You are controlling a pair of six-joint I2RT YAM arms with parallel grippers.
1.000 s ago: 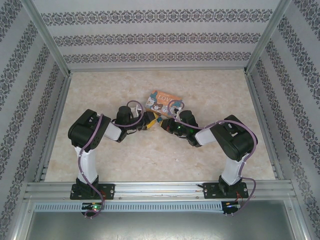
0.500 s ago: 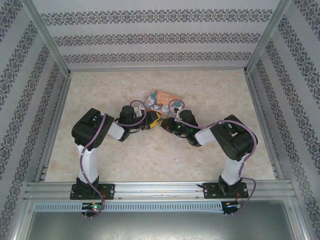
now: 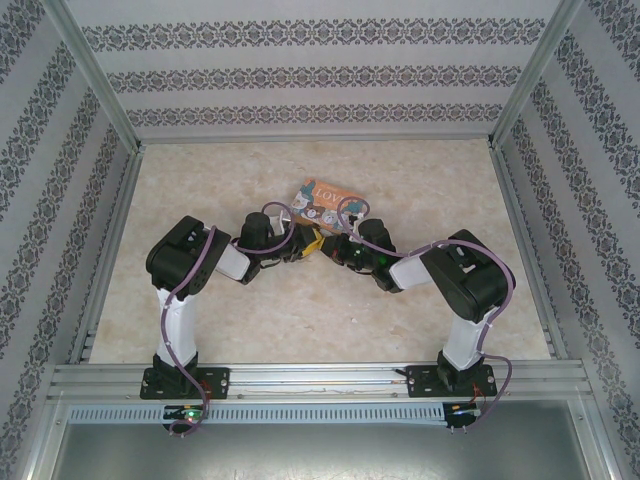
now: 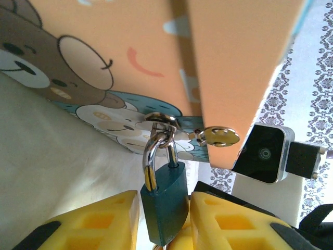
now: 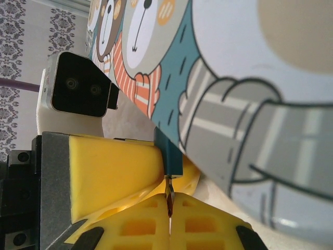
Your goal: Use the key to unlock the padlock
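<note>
The padlock [image 4: 165, 205] has a teal body, and its silver shackle [image 4: 151, 156] hangs through the ring of the picture tin [image 4: 104, 52]. My left gripper [image 4: 164, 224] has a yellow finger close against each side of the padlock body. In the right wrist view the padlock [image 5: 171, 156] shows edge-on under the tin [image 5: 250, 78]. The thin dark key [image 5: 169, 190] is pinched upright in my shut right gripper [image 5: 170, 208], its tip at the padlock's underside. From above, the left gripper [image 3: 303, 245] and right gripper [image 3: 330, 248] meet in front of the tin [image 3: 328, 200].
The tin's metal clasp [image 4: 221, 136] sits just right of the ring. The right arm's camera housing [image 4: 265, 153] is close behind the padlock, and the left arm's camera [image 5: 78, 91] faces it. Patterned walls and aluminium rails [image 3: 310, 375] enclose the beige table [image 3: 200, 190].
My left arm has moved right toward the tin, and its jaws have narrowed around the padlock. The right gripper has shifted only slightly and stays shut on the key.
</note>
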